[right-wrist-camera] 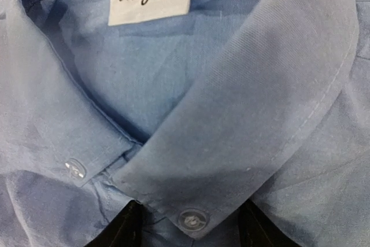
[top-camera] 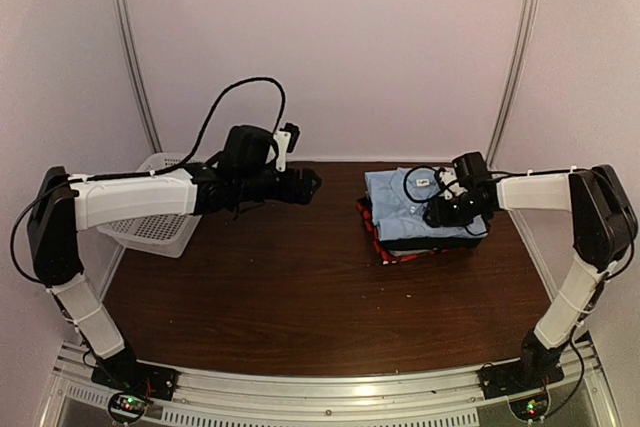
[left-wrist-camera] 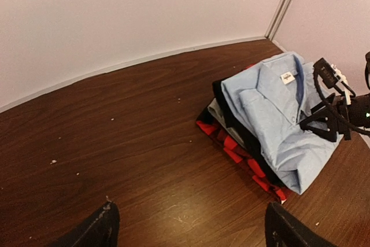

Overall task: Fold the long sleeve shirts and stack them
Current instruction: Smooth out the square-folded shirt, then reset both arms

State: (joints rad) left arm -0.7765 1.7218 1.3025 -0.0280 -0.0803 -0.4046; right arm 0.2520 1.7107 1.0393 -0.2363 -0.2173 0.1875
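The long sleeve shirts lie folded in one stack at the right back of the table. The light blue collared shirt (top-camera: 400, 202) (left-wrist-camera: 277, 120) (right-wrist-camera: 231, 114) is on top. Under it show black (left-wrist-camera: 240, 128), grey (left-wrist-camera: 218, 111) and red-plaid (top-camera: 385, 247) (left-wrist-camera: 243, 160) edges. My right gripper (top-camera: 437, 215) (left-wrist-camera: 329, 117) (right-wrist-camera: 188, 224) hovers low over the blue shirt's collar, its fingers apart on either side of the buttoned collar tip, with the cloth flat between them. My left gripper (top-camera: 310, 184) (left-wrist-camera: 188, 224) is open over bare wood left of the stack, holding nothing.
A white mesh basket (top-camera: 160, 232) sits at the table's left edge under the left arm. Pale walls close the back and both sides. The dark wooden table (top-camera: 300, 297) (left-wrist-camera: 115, 131) stretches from the stack to the near edge.
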